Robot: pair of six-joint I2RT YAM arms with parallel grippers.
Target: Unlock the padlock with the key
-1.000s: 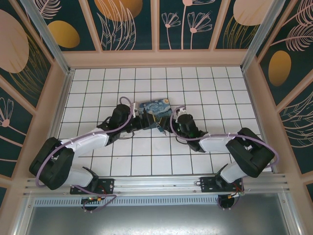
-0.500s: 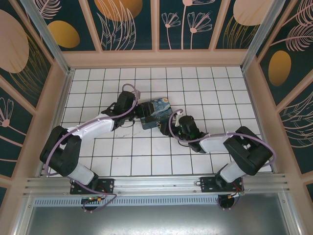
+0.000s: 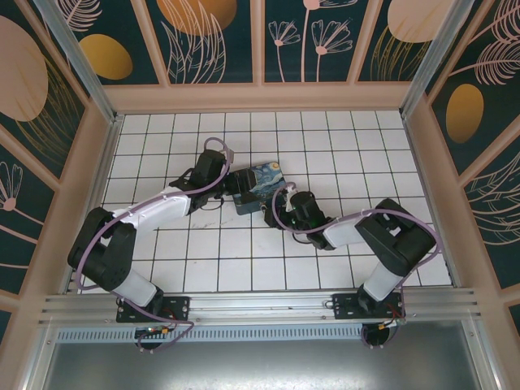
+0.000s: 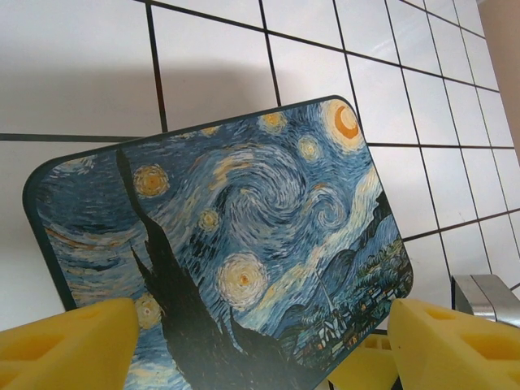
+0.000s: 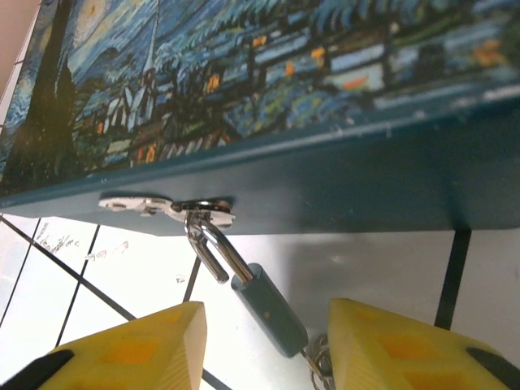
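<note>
The small bluish metal padlock (image 5: pixel 266 313) hangs on the silver hasp (image 5: pixel 166 205) of the shut Starry Night-printed box (image 5: pixel 325 89). It sits just ahead, between the spread yellow fingers of the right gripper (image 5: pixel 264 337), with its body slanting toward that nearer hand. The left gripper (image 4: pixel 264 325), also spread, hovers over the lid. The box's contents are hidden.

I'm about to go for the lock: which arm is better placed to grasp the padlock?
Right. The small bluish metal padlock hangs from the hasp of the Starry Night printed box, between the fingers of the open right claw. The left claw straddles the box lid instead.
</note>
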